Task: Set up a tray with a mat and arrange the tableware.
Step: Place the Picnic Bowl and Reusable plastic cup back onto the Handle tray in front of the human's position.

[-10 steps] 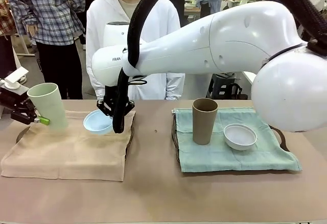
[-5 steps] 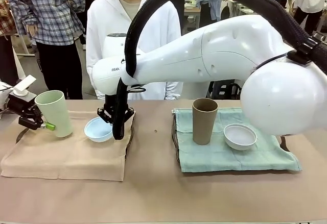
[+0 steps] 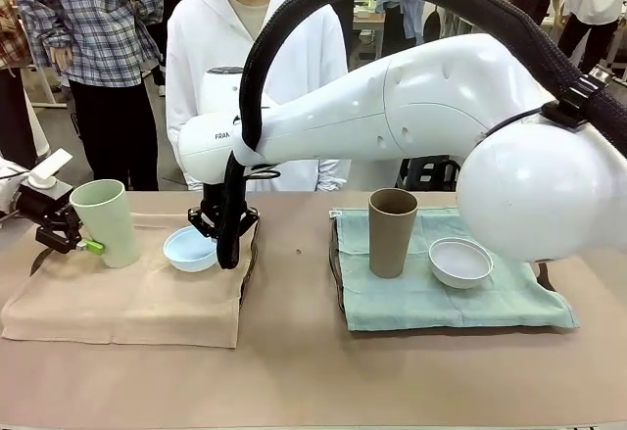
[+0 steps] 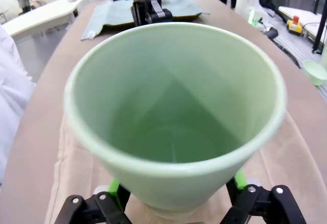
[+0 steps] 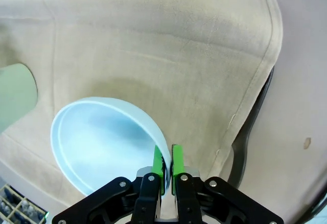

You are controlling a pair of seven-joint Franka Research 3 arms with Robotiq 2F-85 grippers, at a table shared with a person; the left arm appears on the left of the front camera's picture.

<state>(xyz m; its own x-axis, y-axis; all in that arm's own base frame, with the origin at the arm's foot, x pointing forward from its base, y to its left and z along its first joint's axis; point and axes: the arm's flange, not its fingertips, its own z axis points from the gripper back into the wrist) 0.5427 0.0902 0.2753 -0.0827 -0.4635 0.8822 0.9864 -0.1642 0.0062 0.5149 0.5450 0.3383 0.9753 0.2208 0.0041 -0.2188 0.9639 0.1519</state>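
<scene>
Bowl (image 5: 102, 142) pinched by its rim in my right end effector (image 5: 168, 169) could tip; my left end effector (image 4: 173, 196) clamps the green tumbler (image 4: 173, 122), which may topple on release.

Left mat (image 3: 127, 293) with one tumbler (image 3: 106, 222) left of a bowl (image 3: 190, 249), right mat (image 3: 451, 288) with second tumbler (image 3: 392, 232) left of second bowl (image 3: 460, 262)

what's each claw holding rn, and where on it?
Left claw: pale green tumbler, gripped low on its body. Right claw: light blue bowl, pinched by its rim.
</scene>
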